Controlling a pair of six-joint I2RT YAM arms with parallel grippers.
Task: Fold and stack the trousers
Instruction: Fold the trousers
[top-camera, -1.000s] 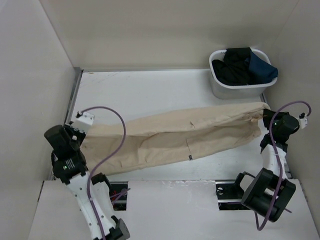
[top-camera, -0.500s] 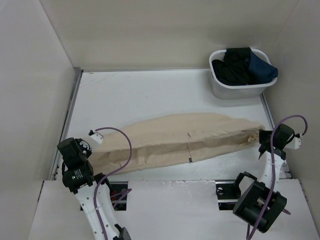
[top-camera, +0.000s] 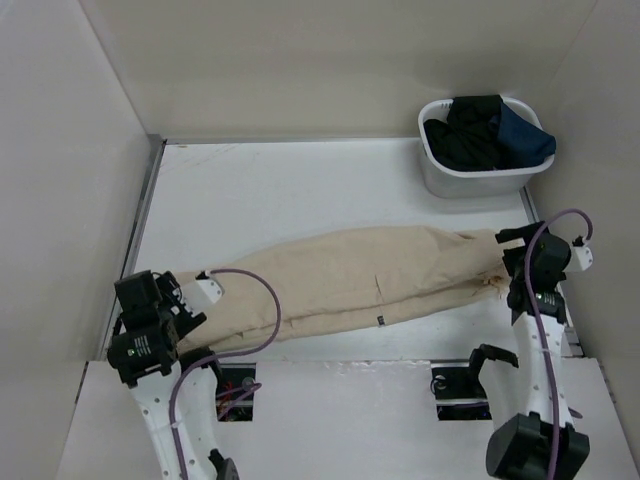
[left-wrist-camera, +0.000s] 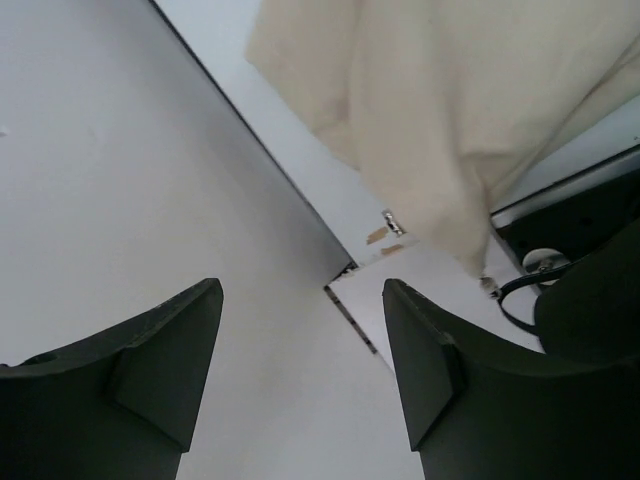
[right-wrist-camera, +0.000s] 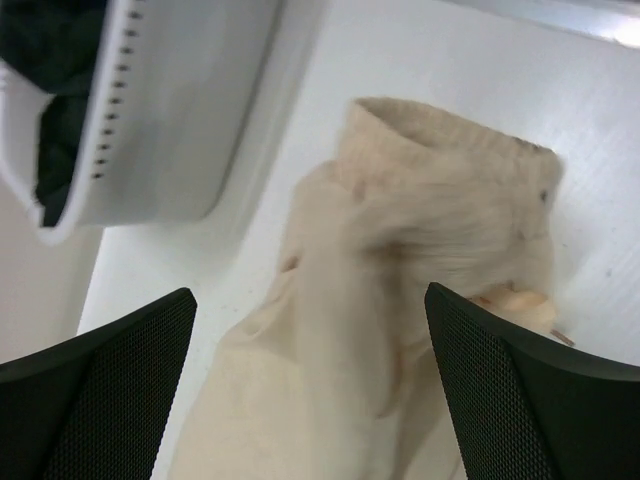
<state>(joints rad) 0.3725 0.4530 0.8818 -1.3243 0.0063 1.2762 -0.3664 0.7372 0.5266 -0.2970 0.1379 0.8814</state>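
Observation:
The beige trousers (top-camera: 350, 280) lie stretched across the table from left to right, folded lengthwise, with a small dark label on the near edge. My left gripper (top-camera: 190, 298) stands open at their left end. In the left wrist view nothing lies between the fingers (left-wrist-camera: 170, 350), and the trousers (left-wrist-camera: 450, 110) lie ahead, beyond the fingertips. My right gripper (top-camera: 510, 262) hovers wide open over the right end. The bunched cloth end (right-wrist-camera: 440, 200) shows below and between its fingers (right-wrist-camera: 110, 390), untouched.
A white basket (top-camera: 480, 178) with black and navy garments stands at the back right, close to the right arm; its wall (right-wrist-camera: 170, 110) shows in the right wrist view. Walls close in the table on the left, back and right. The left table edge (left-wrist-camera: 350, 300) runs beside the left gripper.
Both grippers have opened and let go of the trousers' ends. The trousers stayed in about the same place and now lie flat. The right wrist has moved toward the near edge and a little left.

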